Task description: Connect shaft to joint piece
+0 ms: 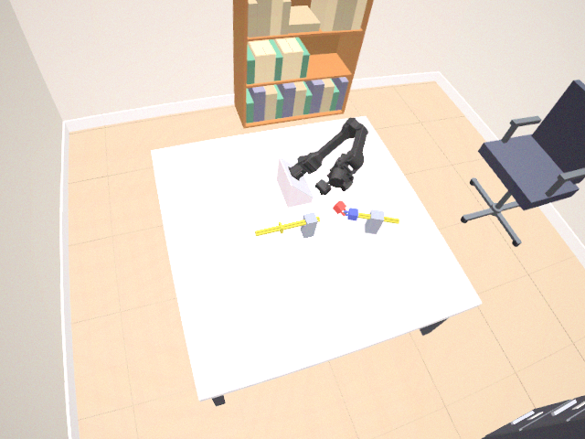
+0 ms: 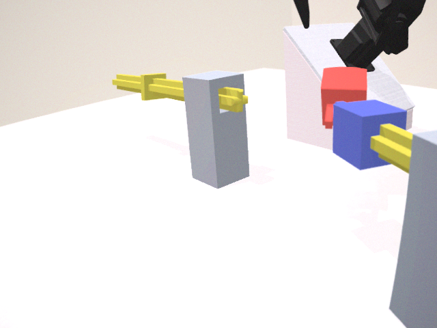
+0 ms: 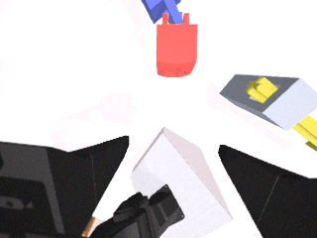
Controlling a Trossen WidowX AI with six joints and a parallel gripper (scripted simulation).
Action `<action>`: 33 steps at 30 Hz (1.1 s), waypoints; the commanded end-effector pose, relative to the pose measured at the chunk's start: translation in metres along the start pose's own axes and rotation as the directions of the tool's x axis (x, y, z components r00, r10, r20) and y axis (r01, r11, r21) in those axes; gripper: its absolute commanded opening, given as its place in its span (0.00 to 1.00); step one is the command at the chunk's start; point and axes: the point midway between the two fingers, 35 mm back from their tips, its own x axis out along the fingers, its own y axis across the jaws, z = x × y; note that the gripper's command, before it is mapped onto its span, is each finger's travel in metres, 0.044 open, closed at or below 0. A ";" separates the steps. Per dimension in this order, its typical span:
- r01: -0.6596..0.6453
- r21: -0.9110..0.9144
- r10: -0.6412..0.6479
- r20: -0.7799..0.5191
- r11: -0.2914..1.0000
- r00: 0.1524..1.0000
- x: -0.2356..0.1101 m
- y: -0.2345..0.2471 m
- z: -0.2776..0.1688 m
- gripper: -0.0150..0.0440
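The red joint piece (image 1: 339,207) (image 2: 344,80) (image 3: 176,45) is hinged to the blue piece (image 1: 353,214) (image 2: 347,137) on the fixed yellow shaft (image 1: 391,219) (image 2: 391,144), held in its grey block (image 1: 373,225) (image 2: 420,229). In the wrist view the red piece points down, not toward the second shaft at the right; its opening is hidden. The second yellow shaft (image 1: 267,230) (image 2: 169,89) (image 3: 263,90), with a square collar, runs through the other grey block (image 1: 309,229) (image 2: 201,130) (image 3: 292,106), its end apart from the red piece. My gripper (image 3: 172,144) is open and empty, clear of the red piece.
The arm's base sits on a pale sloped stand (image 1: 295,192) (image 2: 306,98) (image 3: 198,164) behind the shafts, below the fingers in the wrist view. The white table (image 1: 283,302) carries everything. A bookshelf (image 1: 239,70) stands behind it and a dark chair (image 1: 528,170) to the right.
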 end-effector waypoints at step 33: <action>-0.021 -0.070 0.017 -0.054 0.997 0.998 0.055 0.002 0.049 1.00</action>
